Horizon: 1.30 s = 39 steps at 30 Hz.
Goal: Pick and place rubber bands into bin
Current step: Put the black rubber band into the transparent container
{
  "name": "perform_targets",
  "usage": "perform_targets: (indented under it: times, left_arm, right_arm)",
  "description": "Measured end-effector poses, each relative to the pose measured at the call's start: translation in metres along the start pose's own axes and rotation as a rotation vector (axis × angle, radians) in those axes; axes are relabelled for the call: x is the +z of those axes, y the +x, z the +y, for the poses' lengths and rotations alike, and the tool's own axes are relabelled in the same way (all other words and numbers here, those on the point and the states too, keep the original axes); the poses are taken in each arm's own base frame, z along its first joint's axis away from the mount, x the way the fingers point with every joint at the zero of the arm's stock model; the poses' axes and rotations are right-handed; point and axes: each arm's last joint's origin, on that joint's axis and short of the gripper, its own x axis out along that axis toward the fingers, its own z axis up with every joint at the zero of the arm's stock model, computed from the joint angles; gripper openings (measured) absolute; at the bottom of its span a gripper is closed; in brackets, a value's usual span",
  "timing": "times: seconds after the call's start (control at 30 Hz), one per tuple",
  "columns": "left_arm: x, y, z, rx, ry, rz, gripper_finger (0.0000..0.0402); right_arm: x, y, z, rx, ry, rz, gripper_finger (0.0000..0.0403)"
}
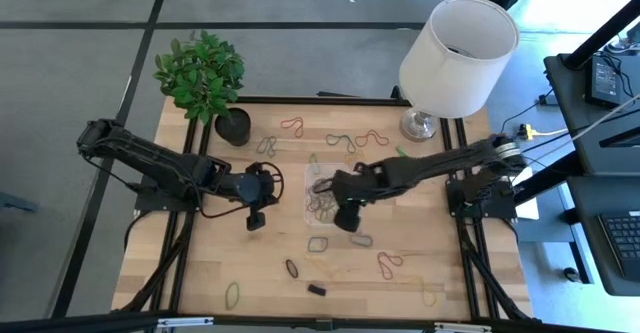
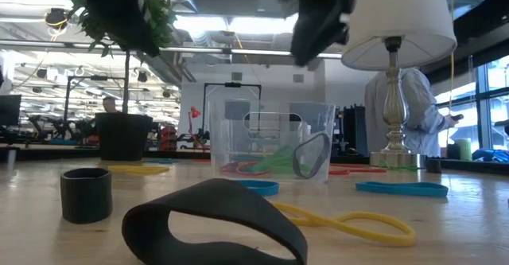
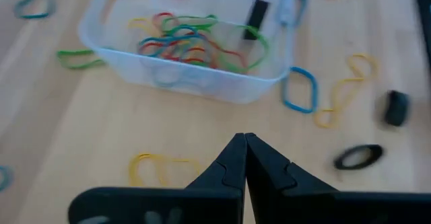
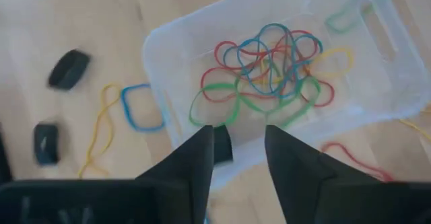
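Observation:
The clear bin sits mid-table and holds a tangle of red, green, blue and yellow rubber bands. A dark grey band stands on edge inside it, leaning on a wall. My right gripper is open above the bin's near right corner, and that dark band shows just beside one finger. My left gripper is shut and empty. It hovers over bare wood left of the bin. Loose bands lie around the bin: blue, black, green.
A black plant pot stands at the far left and a lamp base at the far right. More bands lie beyond the bin and near the front edge. A wide black band lies closest to the low camera.

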Motion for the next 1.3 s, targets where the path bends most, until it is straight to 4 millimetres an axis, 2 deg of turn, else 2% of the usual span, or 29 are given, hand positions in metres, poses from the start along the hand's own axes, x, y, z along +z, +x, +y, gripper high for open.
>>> perform_targets:
  times: [0.1, 0.2, 0.43, 0.6, 0.73, 0.93, 1.17, 1.3]
  left_arm:
    - [0.003, 0.0, -0.005, -0.047, 0.001, -0.023, 0.0003]
    - [0.007, 0.0, -0.012, -0.071, 0.011, -0.033, 0.0003]
    - [0.03, 0.006, -0.042, -0.12, 0.154, 0.001, 0.0003]
    - [0.048, 0.022, -0.07, -0.108, 0.28, 0.136, 0.0003]
    - [0.058, 0.04, -0.094, -0.183, 0.385, 0.23, 0.0004]
    - [0.057, 0.069, -0.118, -0.224, 0.364, 0.314, 0.0037]
    - [0.032, 0.104, -0.133, -0.18, 0.312, 0.43, 0.0106]
    - [0.019, 0.12, -0.137, -0.161, 0.327, 0.478, 0.0131]
  right_arm:
    - [-0.022, -0.02, -0.009, 0.025, 0.006, -0.05, 0.0109]
    - [-0.058, -0.03, -0.023, 0.058, 0.084, -0.101, 0.0087]
    - [-0.139, -0.036, -0.052, 0.201, 0.313, -0.148, 0.0058]
    - [-0.174, -0.034, -0.065, 0.262, 0.375, -0.138, 0.0053]
    - [-0.188, -0.032, -0.071, 0.277, 0.352, -0.131, 0.0053]
    - [-0.192, -0.031, -0.072, 0.274, 0.266, -0.137, 0.0053]
    - [-0.192, -0.031, -0.072, 0.269, 0.198, -0.146, 0.0053]
    - [-0.192, -0.031, -0.072, 0.268, 0.184, -0.148, 0.0053]
